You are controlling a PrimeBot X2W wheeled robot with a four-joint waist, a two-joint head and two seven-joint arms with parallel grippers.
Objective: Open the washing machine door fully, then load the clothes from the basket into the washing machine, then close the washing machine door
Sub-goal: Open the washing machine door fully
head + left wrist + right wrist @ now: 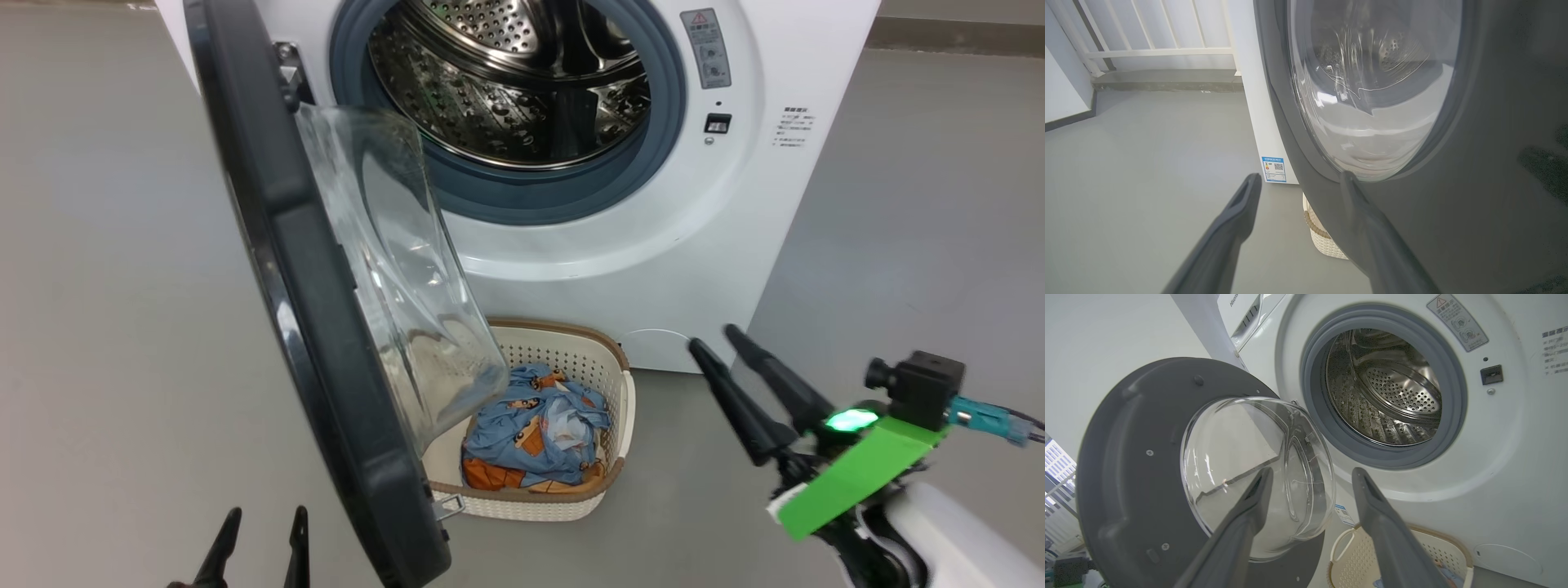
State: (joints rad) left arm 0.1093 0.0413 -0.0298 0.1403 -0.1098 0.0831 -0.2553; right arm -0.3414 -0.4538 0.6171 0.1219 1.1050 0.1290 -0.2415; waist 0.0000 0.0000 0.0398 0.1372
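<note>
The washing machine (735, 212) stands with its steel drum (522, 90) exposed. The washing machine door (318, 310) hangs wide open to the left, its glass bowl (400, 269) bulging over the basket (563, 498) on the floor below. Light blue and orange clothes (535, 437) lie in the basket. My right gripper (709, 339) is open and empty, right of the basket near the machine's lower front. My left gripper (263, 516) is open at the bottom left, beside the door's outer face (1494, 183). In the right wrist view the door (1126, 473), the drum (1388, 392) and the basket (1355, 559) show beyond the open fingers (1253, 506).
Grey floor (114, 327) spreads to the left and right of the machine. A white railing (1151, 36) and a wall stand behind on the left. A blue label (1274, 169) sits low on the machine's side.
</note>
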